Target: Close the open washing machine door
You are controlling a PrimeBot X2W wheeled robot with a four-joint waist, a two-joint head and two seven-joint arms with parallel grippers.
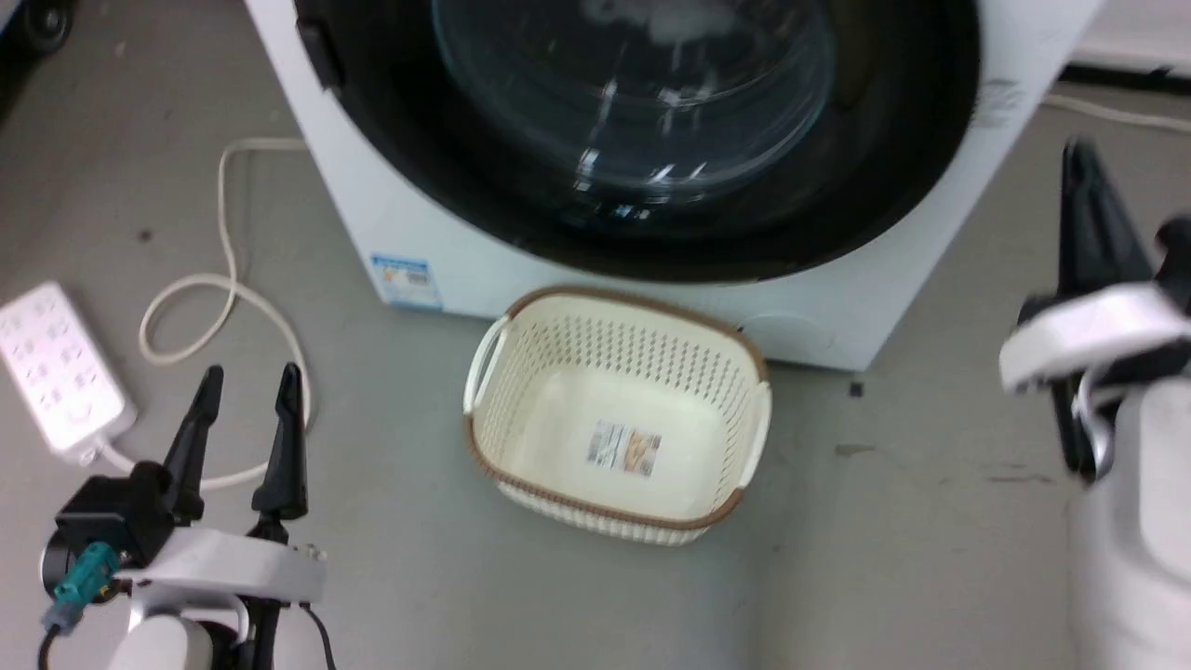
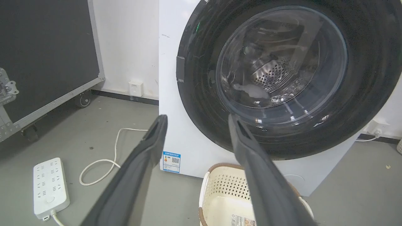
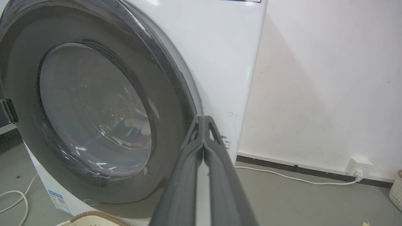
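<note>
White power strip (image 1: 56,368) on the floor at far left. My left gripper (image 1: 251,372) hovers, fingers spread, holding nothing. The cream basket (image 1: 642,340) stands just before the washing machine (image 1: 391,233), a printed label (image 1: 623,448) on its bottom. The washing machine door (image 1: 837,214) lies against the machine's front; through its glass I see a pale lump (image 2: 251,91) in the drum (image 2: 273,72). My right gripper (image 3: 204,119), fingers pressed together, grips nothing.

Basket (image 1: 605,349) sits just before the washing machine (image 1: 372,205) — floor (image 1: 1014,214) open right of it, cable (image 1: 228,284) and power strip (image 1: 56,368) left.
</note>
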